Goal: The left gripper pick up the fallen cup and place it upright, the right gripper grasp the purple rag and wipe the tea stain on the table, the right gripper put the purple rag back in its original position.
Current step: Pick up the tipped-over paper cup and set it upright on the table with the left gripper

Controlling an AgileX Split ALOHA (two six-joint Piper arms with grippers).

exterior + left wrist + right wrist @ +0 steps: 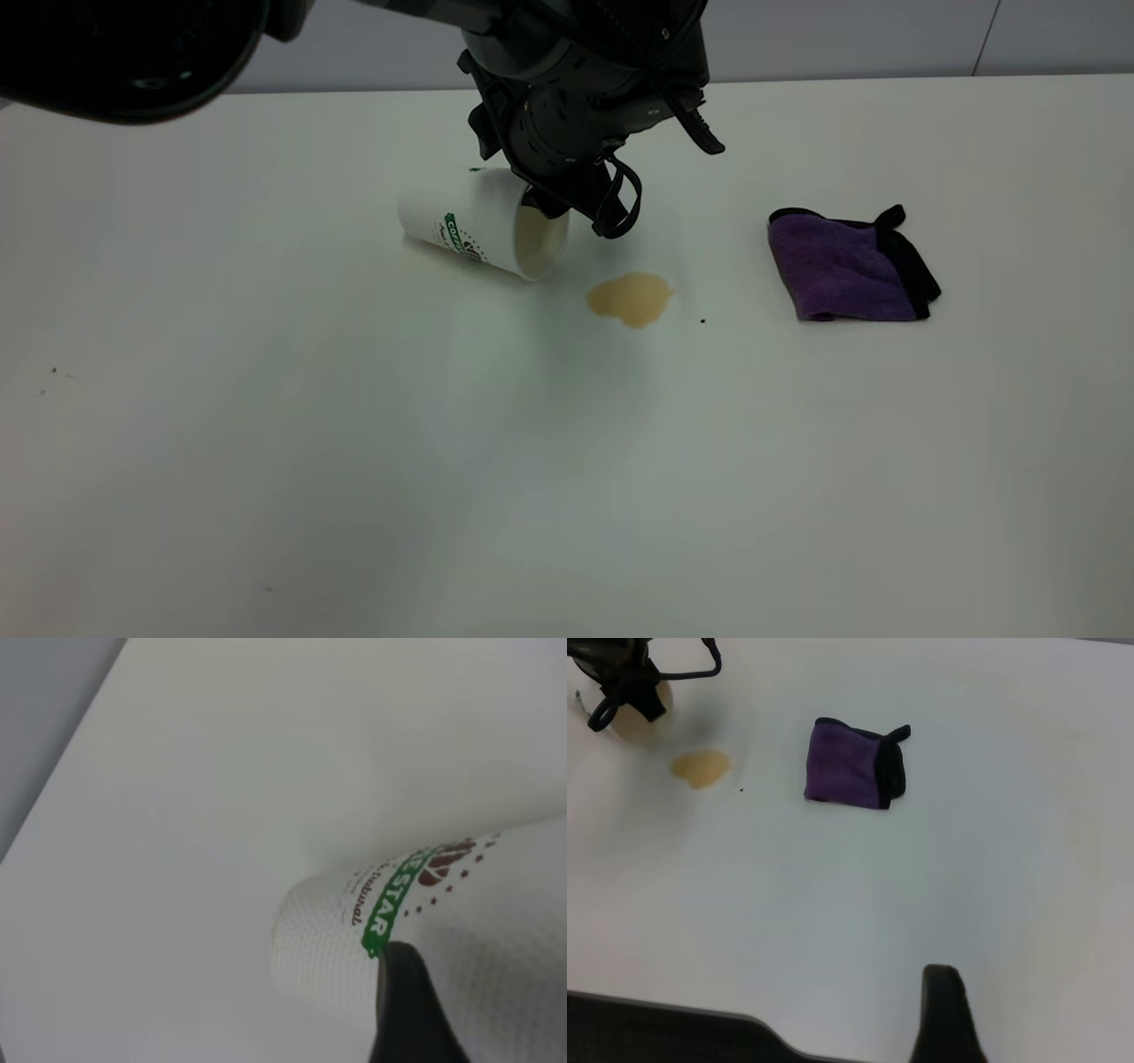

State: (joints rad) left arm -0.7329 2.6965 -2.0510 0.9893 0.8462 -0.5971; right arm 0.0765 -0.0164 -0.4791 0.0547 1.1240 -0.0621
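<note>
Left gripper (554, 206) at cup (474, 223), near rim end; one finger (403, 1010) lies against cup wall. Cannot tell whether gripper has closed on cup. Cup lies on side on surface (354, 461), mouth toward 4 o'clock, facing tea stain (630, 299). Stain unwiped, just beyond cup mouth. Purple rag (842, 268) folded, untouched, at 3 o'clock from stain, well apart. Right gripper (943, 1014) high above surface, away from rag; opening cannot be told. Judgement: first step under way, cup not yet upright; wipe and rag return remain.
</note>
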